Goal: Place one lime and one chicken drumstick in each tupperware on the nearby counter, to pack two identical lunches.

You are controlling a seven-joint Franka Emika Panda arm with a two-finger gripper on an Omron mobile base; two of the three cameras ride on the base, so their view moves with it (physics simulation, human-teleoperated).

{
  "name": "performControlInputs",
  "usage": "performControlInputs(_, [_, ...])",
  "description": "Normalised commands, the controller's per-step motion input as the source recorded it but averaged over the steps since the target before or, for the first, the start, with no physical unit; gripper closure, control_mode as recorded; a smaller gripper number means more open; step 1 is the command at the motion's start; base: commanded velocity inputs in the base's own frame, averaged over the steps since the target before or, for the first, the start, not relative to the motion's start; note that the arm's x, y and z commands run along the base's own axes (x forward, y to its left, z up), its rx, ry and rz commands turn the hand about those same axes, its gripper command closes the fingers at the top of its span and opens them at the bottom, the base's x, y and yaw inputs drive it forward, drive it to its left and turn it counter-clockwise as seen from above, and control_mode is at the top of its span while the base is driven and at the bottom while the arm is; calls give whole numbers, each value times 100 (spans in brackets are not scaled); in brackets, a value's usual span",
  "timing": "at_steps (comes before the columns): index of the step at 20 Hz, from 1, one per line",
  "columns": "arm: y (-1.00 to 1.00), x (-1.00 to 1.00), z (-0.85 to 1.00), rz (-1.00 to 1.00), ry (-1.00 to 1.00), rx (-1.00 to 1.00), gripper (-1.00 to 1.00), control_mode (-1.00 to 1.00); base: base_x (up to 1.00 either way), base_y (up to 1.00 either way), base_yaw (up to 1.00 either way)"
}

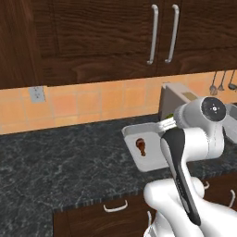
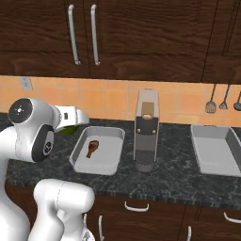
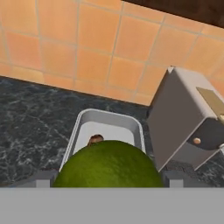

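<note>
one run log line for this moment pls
stage: carrying lime | gripper: shut on lime | left tupperware: drumstick inside | right tupperware: no food seen

Kitchen: tiled backsplash (image 2: 113, 101), cabinets (image 2: 141, 37) (coffee machine (image 2: 146, 136)).

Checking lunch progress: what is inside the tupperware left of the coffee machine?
The tupperware holds one chicken drumstick. The lime in the gripper above it covers part of the floor in the hand view.

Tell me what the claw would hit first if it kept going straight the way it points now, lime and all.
Probably the near tupperware: the claw, shut on the lime, points down at it, with the drumstick inside. Depth is unclear; it may reach the rim first.
</note>
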Motion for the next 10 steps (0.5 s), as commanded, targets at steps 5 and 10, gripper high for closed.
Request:
performControlInputs(5, [-17, 0, -49, -3, 14, 0, 100, -100, 3, -5, -1])
performControlInputs(10, [-33, 38, -86, 0, 21, 2, 100, -100, 0, 0, 0])
